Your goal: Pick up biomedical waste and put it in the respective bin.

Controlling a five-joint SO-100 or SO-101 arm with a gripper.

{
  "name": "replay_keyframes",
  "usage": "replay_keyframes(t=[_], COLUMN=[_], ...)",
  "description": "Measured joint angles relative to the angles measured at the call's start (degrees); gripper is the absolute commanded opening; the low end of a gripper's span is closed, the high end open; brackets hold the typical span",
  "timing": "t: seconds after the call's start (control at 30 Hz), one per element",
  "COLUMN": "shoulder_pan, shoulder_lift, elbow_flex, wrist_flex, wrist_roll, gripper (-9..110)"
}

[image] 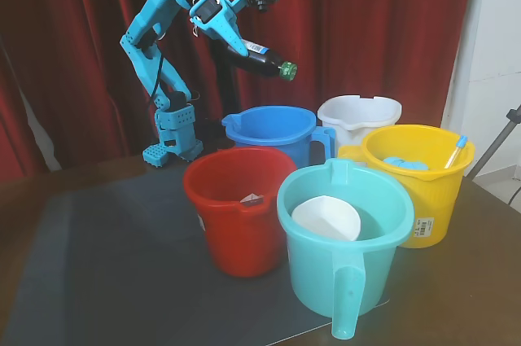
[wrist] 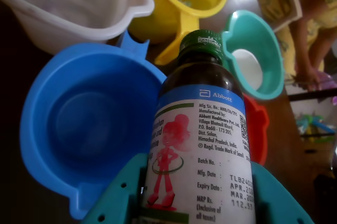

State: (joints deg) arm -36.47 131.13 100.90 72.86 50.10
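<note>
The biomedical waste is a small dark brown bottle (image: 264,59) with a green cap, held in the air above the blue bucket (image: 273,126) in the fixed view. My gripper (image: 242,46) is shut on its lower body, cap pointing right and slightly down. In the wrist view the bottle (wrist: 202,145) fills the centre, its blue-and-white label facing the camera, with the teal fingers (wrist: 118,197) on both sides of its base. Below it lies the blue bucket (wrist: 79,124), which looks empty.
Several buckets cluster on the dark mat: red (image: 236,212), teal (image: 346,236) with a white cup inside, yellow (image: 419,179) holding a blue item and a syringe, white (image: 358,114). A red curtain hangs behind. The arm base (image: 172,138) stands at the back left.
</note>
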Motion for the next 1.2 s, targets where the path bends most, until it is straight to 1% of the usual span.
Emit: replay_keyframes(t=[0.07, 0.2, 0.37, 0.43, 0.53, 0.63, 0.73, 0.8, 1.03, 1.13, 1.2], shoulder_pan=[0.00, 0.00, -0.09, -0.18, -0.18, -0.18, -2.55, -4.22, -5.27, -5.27, -4.83], shoulder_lift=[0.00, 0.00, 0.09, 0.09, 0.09, 0.09, 0.18, 0.18, 0.53, 0.53, 0.62], elbow_flex=[0.00, 0.26, 0.70, 0.70, 0.70, 0.70, 0.70, 0.70, 0.70, 0.70, 0.70], wrist_flex=[0.00, 0.00, 0.00, 0.00, 0.00, 0.00, 0.00, 0.00, 0.00, -0.09, -0.09], wrist_roll=[0.00, 0.09, 0.00, 0.00, 0.00, 0.18, 0.26, 0.26, 0.35, 3.43, 7.82], gripper=[2, 14, 10, 10, 13, 19, 21, 21, 20, 19, 13])
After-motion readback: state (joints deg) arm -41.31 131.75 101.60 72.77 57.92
